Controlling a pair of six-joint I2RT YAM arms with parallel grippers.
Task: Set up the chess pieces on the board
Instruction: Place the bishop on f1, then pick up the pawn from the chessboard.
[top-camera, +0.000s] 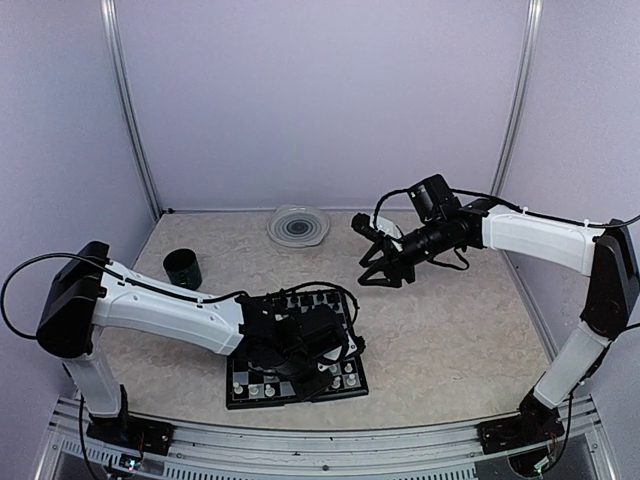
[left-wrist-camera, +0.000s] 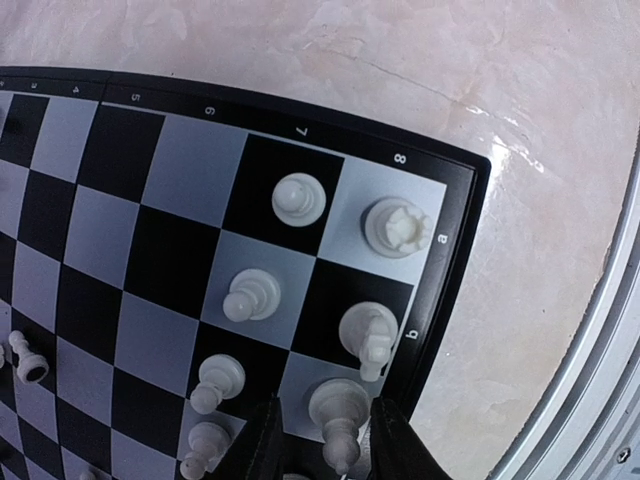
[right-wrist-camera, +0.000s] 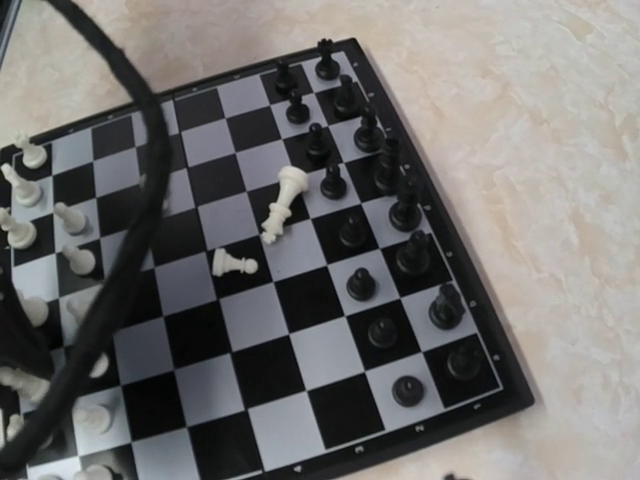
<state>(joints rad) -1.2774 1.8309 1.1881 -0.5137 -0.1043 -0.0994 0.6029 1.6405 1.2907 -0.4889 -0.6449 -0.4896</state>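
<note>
The board (top-camera: 362, 372) lies in front of the left arm, its middle hidden beneath the arm. My left gripper (left-wrist-camera: 330, 445) hangs low over the white corner of the board (left-wrist-camera: 160, 160). Its fingers (left-wrist-camera: 262, 445) stand open on either side of an upright white bishop (left-wrist-camera: 338, 408), with a gap on the left. Other white chess pieces (left-wrist-camera: 398, 226) stand nearby. In the right wrist view, black pieces (right-wrist-camera: 361, 284) stand in two rows along the board's (right-wrist-camera: 300, 350) right edge. A tall white piece (right-wrist-camera: 283, 205) and a white pawn (right-wrist-camera: 235, 264) lie toppled mid-board. My right gripper (top-camera: 385, 272) hovers open and empty beyond the board's far right corner.
A black cup (top-camera: 183, 267) stands at the far left of the table. A round clear ridged plate (top-camera: 298, 225) sits against the back wall. A metal rail (left-wrist-camera: 600, 380) runs along the table's near edge beside the board. A black cable (right-wrist-camera: 130, 200) crosses the right wrist view.
</note>
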